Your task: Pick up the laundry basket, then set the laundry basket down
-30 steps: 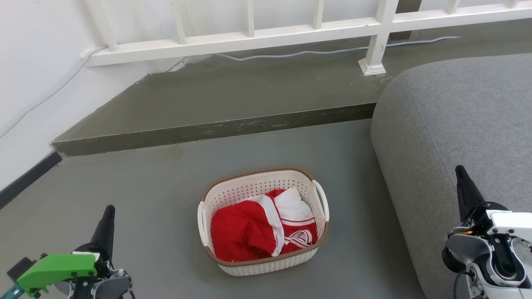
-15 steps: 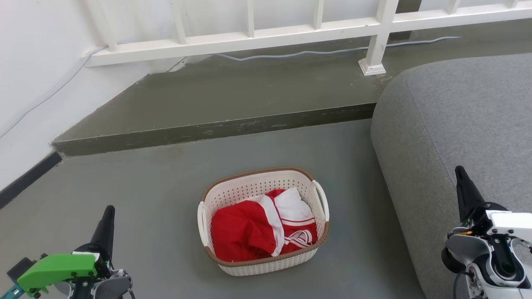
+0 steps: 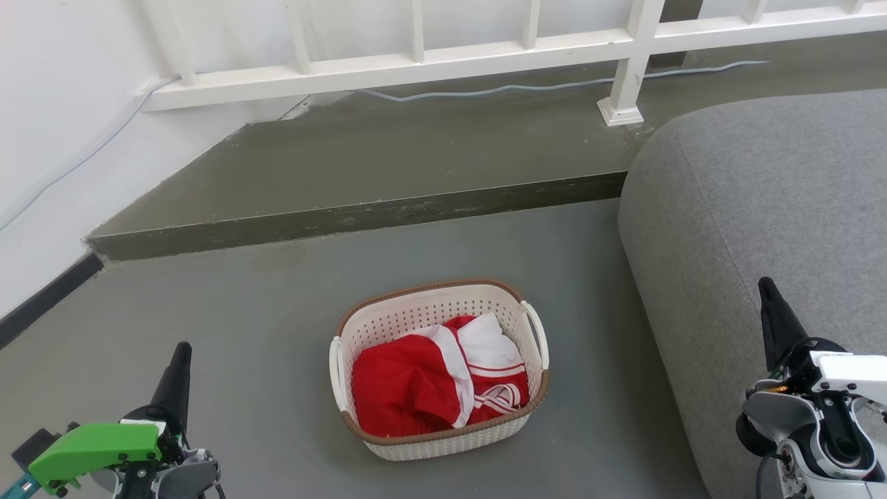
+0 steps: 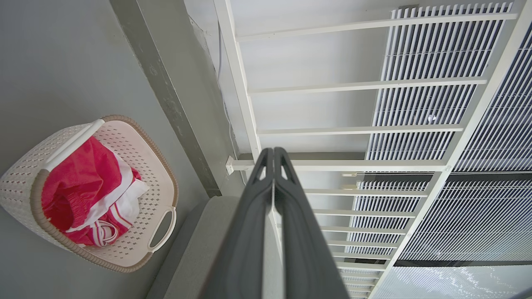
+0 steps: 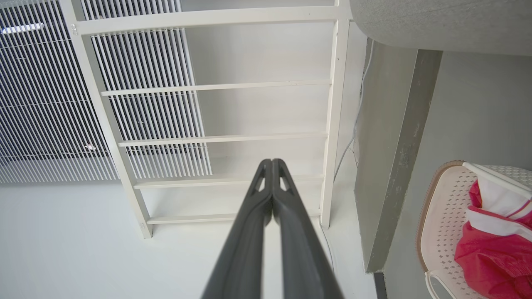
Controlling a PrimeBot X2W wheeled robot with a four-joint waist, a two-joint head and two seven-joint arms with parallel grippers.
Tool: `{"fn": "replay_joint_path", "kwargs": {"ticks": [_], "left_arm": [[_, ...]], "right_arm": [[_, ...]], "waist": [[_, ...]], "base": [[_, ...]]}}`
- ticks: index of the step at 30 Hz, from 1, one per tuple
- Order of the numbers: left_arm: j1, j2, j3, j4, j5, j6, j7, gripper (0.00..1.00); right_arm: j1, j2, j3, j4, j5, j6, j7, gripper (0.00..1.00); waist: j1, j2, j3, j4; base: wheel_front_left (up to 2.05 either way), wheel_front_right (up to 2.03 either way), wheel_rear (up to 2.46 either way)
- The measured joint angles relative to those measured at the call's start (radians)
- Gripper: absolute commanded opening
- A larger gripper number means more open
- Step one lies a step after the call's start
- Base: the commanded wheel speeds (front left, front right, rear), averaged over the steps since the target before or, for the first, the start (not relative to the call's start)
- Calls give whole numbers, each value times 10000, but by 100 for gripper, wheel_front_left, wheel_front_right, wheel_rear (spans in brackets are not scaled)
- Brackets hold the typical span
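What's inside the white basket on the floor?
A bunched-up red and white garment lies inside the laundry basket and covers most of its bottom. Anything under the cloth is hidden.

Left claw (image 3: pixel 181 355), fingers pressed together, pointing forward, right claw (image 3: pixel 766 290) the same
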Motion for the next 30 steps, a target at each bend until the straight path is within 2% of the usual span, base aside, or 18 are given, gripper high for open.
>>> {"fn": "replay_joint_path", "kwargs": {"ticks": [30], "left_arm": [[-57, -2, 23, 21, 0, -38, 2, 0]], "right_arm": [[-4, 6, -19, 38, -2, 2, 29, 0]], "waist": [[0, 0, -1, 0]], "base": [[0, 0, 0]]}}
